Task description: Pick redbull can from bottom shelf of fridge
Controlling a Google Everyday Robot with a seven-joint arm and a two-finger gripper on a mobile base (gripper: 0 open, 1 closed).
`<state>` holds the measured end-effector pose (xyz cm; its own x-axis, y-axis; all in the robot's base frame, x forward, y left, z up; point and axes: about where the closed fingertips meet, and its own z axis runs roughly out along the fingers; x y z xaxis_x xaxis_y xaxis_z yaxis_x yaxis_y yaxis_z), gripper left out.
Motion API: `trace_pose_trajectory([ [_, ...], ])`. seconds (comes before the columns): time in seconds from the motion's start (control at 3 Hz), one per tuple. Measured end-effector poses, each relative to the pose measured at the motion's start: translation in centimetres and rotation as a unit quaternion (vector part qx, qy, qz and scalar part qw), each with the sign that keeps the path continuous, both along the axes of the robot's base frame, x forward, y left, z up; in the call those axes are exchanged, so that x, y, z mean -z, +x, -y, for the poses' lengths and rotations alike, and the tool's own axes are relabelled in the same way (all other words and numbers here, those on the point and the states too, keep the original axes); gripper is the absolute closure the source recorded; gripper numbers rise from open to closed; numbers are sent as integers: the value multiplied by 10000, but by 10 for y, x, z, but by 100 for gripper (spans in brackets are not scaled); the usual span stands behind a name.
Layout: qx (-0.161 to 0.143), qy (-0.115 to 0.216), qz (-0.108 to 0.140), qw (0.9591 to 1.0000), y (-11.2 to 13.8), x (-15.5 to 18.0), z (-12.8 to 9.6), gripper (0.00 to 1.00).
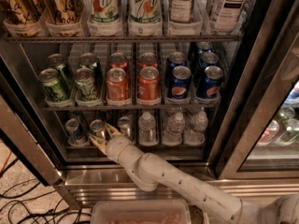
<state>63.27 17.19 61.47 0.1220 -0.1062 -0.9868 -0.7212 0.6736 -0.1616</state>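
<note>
The fridge (154,177) stands open in the camera view. Its bottom shelf (154,149) holds three slim blue-and-silver redbull cans at the left: one far left (74,129), one in the middle (97,126) and one to the right (124,125). My gripper (103,134) is at the front of this shelf, open. One finger (95,141) is low to the left and the other (112,129) is to the right of the middle can. The middle can sits just behind and between them, partly hidden. The white arm (187,185) reaches in from the lower right.
Three water bottles (175,126) stand right of the redbull cans. The rack above holds green, orange and Pepsi cans (180,81). A dark door edge (23,146) slants at the left and a door frame (247,125) at the right. A clear bin (140,213) is below, with cables (18,199) on the floor.
</note>
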Motion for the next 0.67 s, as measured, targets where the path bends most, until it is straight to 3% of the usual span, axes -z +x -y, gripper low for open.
trace_pose_trajectory([
  [0.33,0,0,0,10000,0,0,0,91],
  [0.67,-44,-60,62,10000,-7,-8,1,100],
])
